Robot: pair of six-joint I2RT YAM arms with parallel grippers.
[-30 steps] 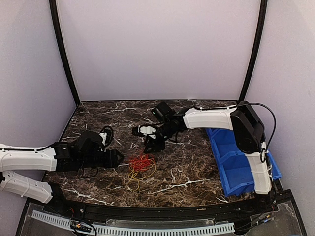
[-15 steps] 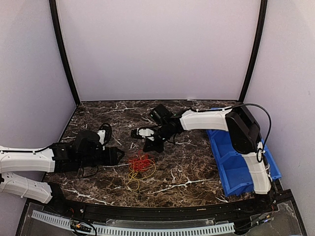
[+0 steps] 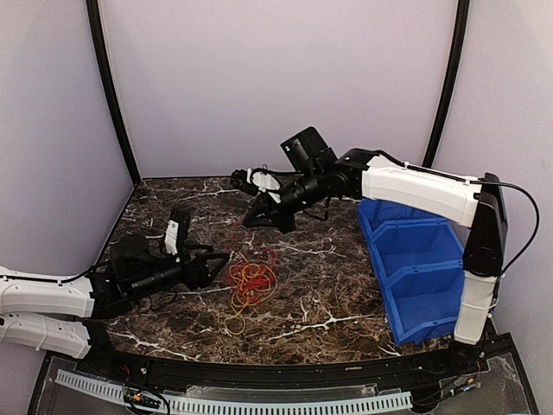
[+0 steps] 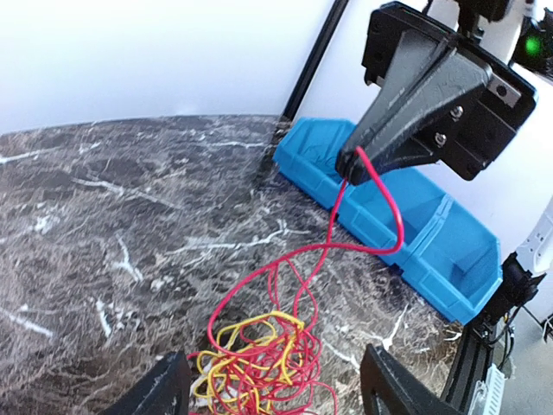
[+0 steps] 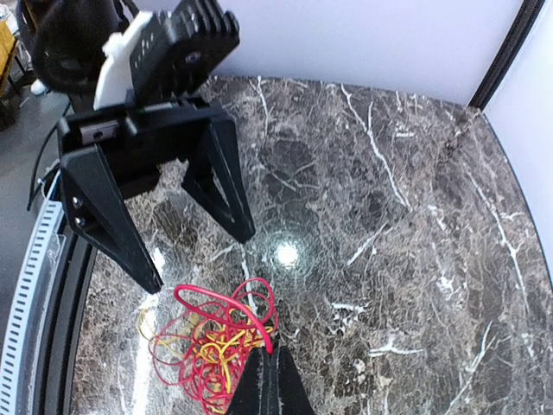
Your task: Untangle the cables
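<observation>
heaped as a loose red and yellow tangle of cables (image 3: 251,284) on the dark marbled counter (image 3: 346,298), about midway between its left and right edges and nearer the front edge. drawn up out of the heap, one red strand (image 4: 380,203), looping through the air to the right pincer (image 4: 350,164). clenched on that strand's end, fingertips together, raised above the counter toward its back edge. to the heap's left, the left pincer (image 3: 218,263): released, fingers spread wide, raised over the counter, tips just beside the tangle and pointing at it. along the right edge, a blue bin (image 3: 415,268), well apart from the cables.
</observation>
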